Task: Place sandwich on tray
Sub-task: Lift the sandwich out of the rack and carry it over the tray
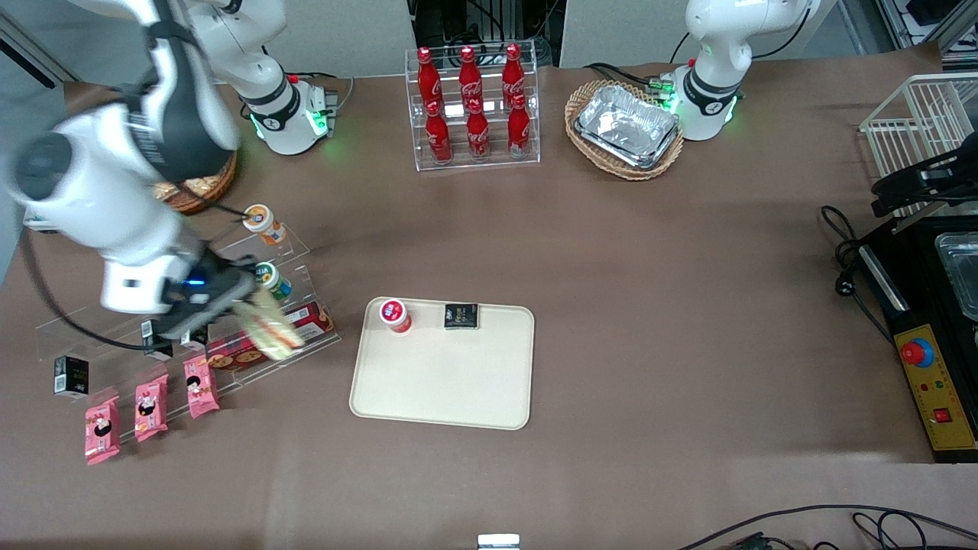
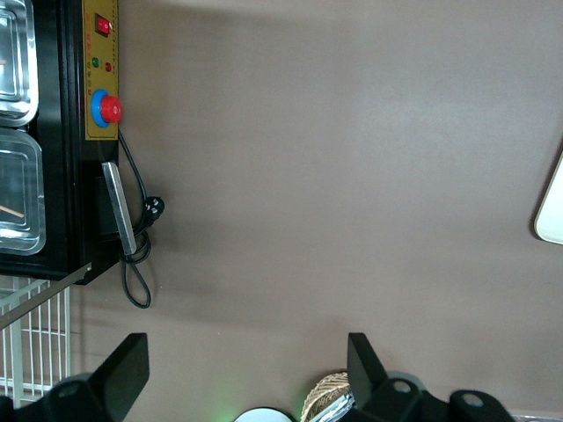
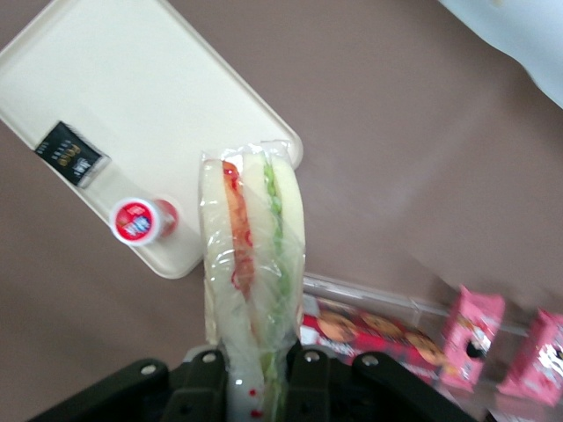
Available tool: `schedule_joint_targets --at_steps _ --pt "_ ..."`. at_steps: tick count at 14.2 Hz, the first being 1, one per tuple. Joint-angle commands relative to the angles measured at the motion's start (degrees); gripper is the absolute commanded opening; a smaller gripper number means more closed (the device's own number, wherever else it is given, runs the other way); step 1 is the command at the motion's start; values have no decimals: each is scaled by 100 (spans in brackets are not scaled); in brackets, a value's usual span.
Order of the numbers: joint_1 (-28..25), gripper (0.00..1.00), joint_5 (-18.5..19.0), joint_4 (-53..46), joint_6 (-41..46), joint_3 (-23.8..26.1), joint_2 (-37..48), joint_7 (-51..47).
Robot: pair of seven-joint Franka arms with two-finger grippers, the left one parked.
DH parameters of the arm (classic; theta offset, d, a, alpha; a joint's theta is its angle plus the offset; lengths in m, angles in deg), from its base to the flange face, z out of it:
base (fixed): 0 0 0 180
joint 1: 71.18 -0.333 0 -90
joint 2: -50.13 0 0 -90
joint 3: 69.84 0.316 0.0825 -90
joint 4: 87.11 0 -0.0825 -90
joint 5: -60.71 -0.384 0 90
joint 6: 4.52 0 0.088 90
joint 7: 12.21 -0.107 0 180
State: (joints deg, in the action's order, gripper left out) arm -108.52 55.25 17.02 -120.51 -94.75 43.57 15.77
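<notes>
The sandwich point(image 3: 252, 255), a clear-wrapped wedge of pale bread with red and green filling, sticks out from between the fingers of my right gripper point(image 3: 255, 369), which is shut on its base. In the front view the gripper point(image 1: 229, 305) holds the sandwich point(image 1: 271, 330) in the air above the clear acrylic shelf point(image 1: 298, 244), toward the working arm's end of the table. The cream-beige tray point(image 1: 443, 382) lies flat mid-table, a short way from the sandwich. On the tray point(image 3: 132, 97) stand a red-lidded cup point(image 1: 395, 315) and a small black packet point(image 1: 461, 315).
On and around the acrylic shelf are a red cookie box point(image 1: 252, 347), two small bottles point(image 1: 263, 223), three pink snack packets point(image 1: 149, 405) and three black boxes point(image 1: 70, 376). A rack of red cola bottles point(image 1: 474, 107) and a basket of foil trays point(image 1: 625, 128) stand farther from the camera.
</notes>
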Motion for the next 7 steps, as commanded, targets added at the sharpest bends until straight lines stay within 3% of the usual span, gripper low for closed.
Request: schedule_joint_targets --at_steps 1,4,7 --pt "-702 11 -121 -919 104 -93 -1073 -345" --pt "-1125 11 -420 -1464 -98 -93 -1856 -311" --pt "-1538 11 -420 -1536 -747 -84 -2384 -162"
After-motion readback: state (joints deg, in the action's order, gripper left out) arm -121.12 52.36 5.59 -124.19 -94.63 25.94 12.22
